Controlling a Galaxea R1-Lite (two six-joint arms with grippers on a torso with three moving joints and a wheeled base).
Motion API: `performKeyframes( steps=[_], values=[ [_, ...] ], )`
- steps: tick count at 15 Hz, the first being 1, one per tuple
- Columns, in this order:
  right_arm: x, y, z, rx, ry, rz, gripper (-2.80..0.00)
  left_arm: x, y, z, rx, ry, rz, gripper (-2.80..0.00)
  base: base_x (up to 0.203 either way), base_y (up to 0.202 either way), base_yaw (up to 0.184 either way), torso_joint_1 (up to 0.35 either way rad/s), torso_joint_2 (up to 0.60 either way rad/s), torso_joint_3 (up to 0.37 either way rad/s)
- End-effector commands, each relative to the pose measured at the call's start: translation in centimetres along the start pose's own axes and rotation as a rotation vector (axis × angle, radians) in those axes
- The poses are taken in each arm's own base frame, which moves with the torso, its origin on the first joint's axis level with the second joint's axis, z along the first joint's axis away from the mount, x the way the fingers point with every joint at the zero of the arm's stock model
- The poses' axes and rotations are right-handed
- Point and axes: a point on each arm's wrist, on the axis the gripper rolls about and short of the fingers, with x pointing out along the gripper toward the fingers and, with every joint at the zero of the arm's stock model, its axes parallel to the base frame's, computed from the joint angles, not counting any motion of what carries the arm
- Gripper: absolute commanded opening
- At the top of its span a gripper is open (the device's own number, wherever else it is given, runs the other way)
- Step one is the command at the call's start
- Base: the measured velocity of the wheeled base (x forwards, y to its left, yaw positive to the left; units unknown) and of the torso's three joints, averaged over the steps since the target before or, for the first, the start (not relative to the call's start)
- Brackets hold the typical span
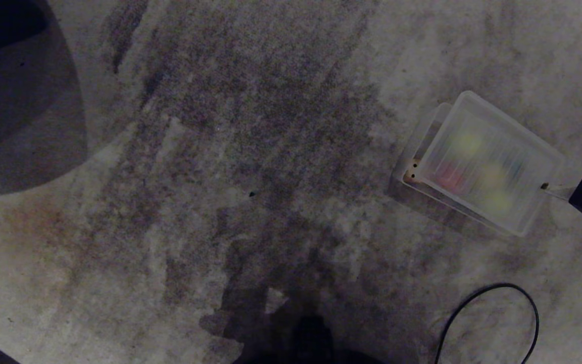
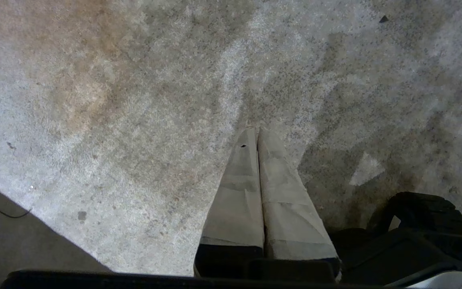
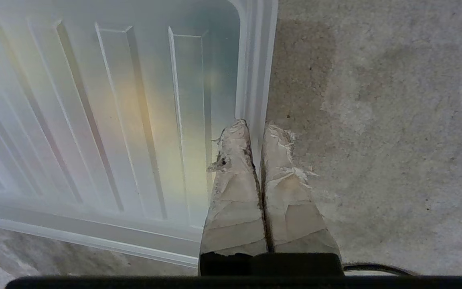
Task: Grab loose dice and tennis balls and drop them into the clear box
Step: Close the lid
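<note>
The clear box [image 1: 422, 136] stands on the floor at the right, mostly covered by a ribbed translucent lid [image 1: 488, 162] lying slightly askew on it. Through the lid, blurred yellow-green tennis balls [image 1: 468, 143] and a red patch [image 1: 450, 177] show. A tan die [image 1: 411, 172] peeks out at the box's near-left corner. My right gripper [image 1: 548, 188] is shut, its tips at the lid's right rim. In the right wrist view, that gripper [image 3: 257, 124] lies over the edge of the lid [image 3: 94, 112]; I cannot tell whether it pinches the rim. My left gripper [image 2: 257, 130] is shut over bare floor.
A black cable [image 1: 488, 313] loops on the grey stained floor at the front right. A large dark rounded shape [image 1: 18, 101] fills the back left. My own base casts a shadow at the front middle [image 1: 311, 338].
</note>
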Motion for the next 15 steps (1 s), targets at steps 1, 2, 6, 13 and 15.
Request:
performKeyframes(
  steps=[1, 2, 6, 13, 15],
  values=[
    [-0.2, 0.5, 0.3, -0.012, -0.011, 0.014, -2.80, 0.0, 0.0, 0.0, -0.001, 0.002, 0.001, -2.80, 0.000, 0.000, 0.000, 0.000, 0.00, 0.000],
    [-0.3, 0.6, 0.4, -0.015, -0.013, 0.016, -2.80, 0.0, 0.0, 0.0, -0.001, 0.003, 0.001, -2.80, 0.000, 0.000, 0.000, 0.000, 0.00, 0.000],
    [-0.2, 1.0, 0.4, -0.022, -0.011, 0.030, -2.80, 0.0, 0.0, 0.0, -0.001, 0.002, 0.001, -2.80, 0.000, 0.000, 0.000, 0.000, 0.00, 0.000],
    [-1.5, 2.1, 1.1, -0.065, -0.008, 0.112, -2.80, 0.0, 0.0, 0.0, -0.001, 0.002, 0.001, -2.80, 0.000, 0.000, 0.000, 0.000, 0.00, 0.000],
    [-1.9, 1.9, 1.1, -0.070, -0.003, 0.100, -2.80, 0.0, 0.0, 0.0, -0.002, 0.002, 0.001, -2.80, 0.000, 0.000, 0.000, 0.000, 0.00, 0.000]
  ],
)
